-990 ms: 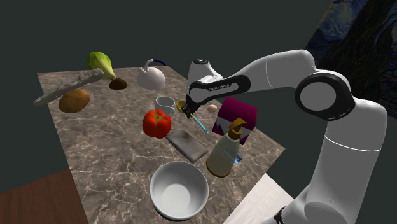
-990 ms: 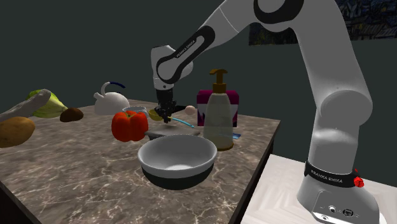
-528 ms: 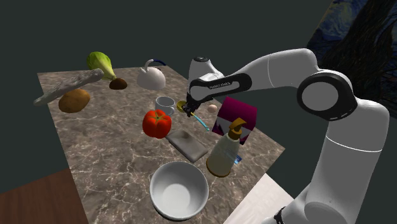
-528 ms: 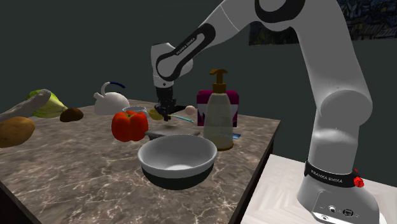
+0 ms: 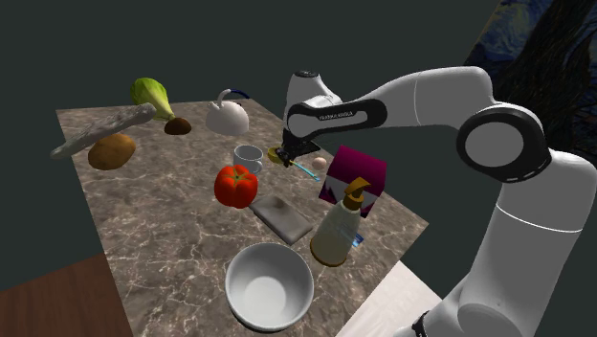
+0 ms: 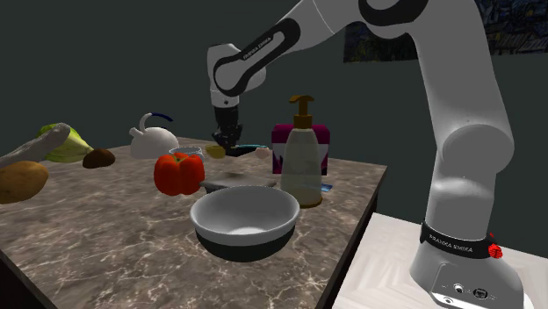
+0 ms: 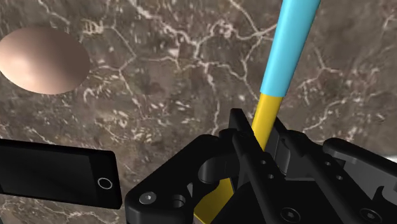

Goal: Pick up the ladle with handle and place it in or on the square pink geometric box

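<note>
Ladle (image 5: 304, 169) bowl end is mostly hidden behind the gripper (image 5: 286, 153), up off the table (image 5: 163, 230), just left of the pink box (image 5: 358, 170) in the shoulder view, blue handle end pointing boxward. In the wrist view the jaws are clamped on the yellow handle stretch. The box's lower front is covered by the soap bottle (image 5: 340, 230).

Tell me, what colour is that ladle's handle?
The ladle handle is yellow by the jaws, light blue farther out; clearest in the wrist view.
</note>
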Robot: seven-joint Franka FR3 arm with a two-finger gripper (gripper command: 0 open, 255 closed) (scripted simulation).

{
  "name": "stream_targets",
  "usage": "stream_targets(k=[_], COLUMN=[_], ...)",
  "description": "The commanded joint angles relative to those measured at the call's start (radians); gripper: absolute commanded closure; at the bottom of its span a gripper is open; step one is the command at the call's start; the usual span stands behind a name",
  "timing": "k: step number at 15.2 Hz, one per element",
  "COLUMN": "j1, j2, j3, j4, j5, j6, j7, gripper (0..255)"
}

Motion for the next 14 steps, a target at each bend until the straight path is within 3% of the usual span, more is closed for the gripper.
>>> stream_targets(k=[1,14], j1=[0.000,0.001], j2=[-0.012,-0.059], j3=[0.001,0.007], j4=[0.010,0.120], j5=[0.004,0.024], j6=[-0.022,-0.177], j7=[-0.004,-0.036], gripper=[255,255])
